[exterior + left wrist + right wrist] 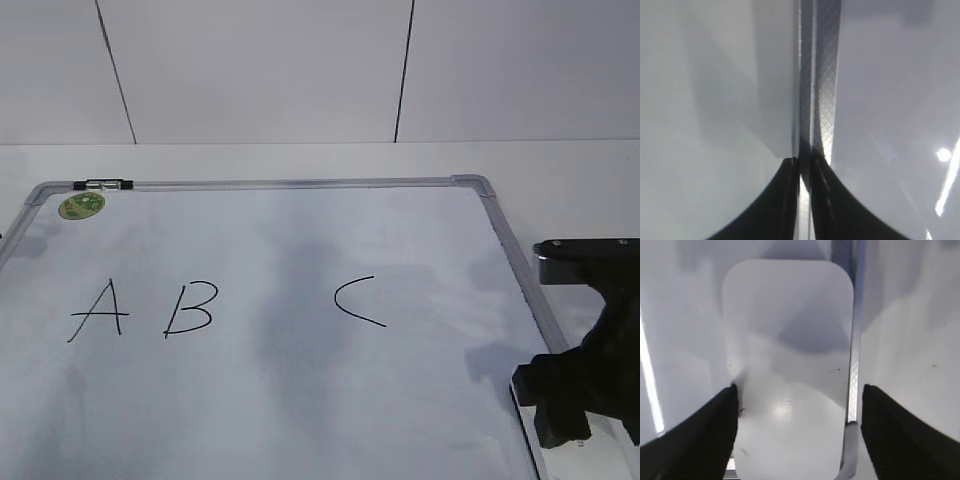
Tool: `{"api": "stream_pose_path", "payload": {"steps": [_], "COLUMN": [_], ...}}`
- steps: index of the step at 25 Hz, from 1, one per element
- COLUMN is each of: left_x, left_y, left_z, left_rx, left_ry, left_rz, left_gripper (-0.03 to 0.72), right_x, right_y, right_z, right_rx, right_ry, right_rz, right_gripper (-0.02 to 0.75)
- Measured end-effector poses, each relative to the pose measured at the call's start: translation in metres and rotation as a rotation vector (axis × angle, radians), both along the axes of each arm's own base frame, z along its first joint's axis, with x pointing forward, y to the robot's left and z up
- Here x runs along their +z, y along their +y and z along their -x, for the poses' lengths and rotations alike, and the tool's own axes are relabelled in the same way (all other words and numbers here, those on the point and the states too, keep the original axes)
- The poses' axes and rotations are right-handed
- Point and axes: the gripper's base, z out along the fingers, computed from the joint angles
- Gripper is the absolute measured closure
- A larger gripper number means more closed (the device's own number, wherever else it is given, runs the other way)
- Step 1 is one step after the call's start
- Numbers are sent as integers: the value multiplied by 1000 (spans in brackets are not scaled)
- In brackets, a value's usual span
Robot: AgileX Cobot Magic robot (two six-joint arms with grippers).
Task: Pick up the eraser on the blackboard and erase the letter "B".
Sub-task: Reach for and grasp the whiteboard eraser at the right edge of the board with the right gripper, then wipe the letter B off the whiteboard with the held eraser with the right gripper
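Eraser: flat white rounded-rectangle plastic eraser [787, 370] fills centre of right wrist view, beside grey frame; not gripped
Right gripper [797, 427]: jaws spread, straddling eraser
Left gripper [801, 200]: jaws pressed nearly together over frame
Board: large white dry-erase blackboard [300, 400]; thin black hand-drawn letter "B" [190, 308] centre-left, intact

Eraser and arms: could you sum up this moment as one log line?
stage: approach | right end effector: open, straddling eraser, not closed | left end effector: shut over board frame | letter B: unerased
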Motion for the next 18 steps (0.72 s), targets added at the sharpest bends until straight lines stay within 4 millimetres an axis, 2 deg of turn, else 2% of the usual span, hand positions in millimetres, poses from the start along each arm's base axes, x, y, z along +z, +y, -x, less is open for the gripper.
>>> {"api": "stream_pose_path", "payload": {"steps": [13, 18], "left_x": [0, 0], "left_y": [0, -1], "left_z": [0, 0], "left_rx": [5, 6], "left_ry": [-1, -1], "left_rz": [7, 8], "left_gripper": [622, 622], "right_x": [0, 0], "right_y": [0, 2], "right_z": [0, -1], "right_rx": [2, -9], "right_ry": [-4, -6], "right_rz": [0, -20], "right_gripper": [164, 132]}}
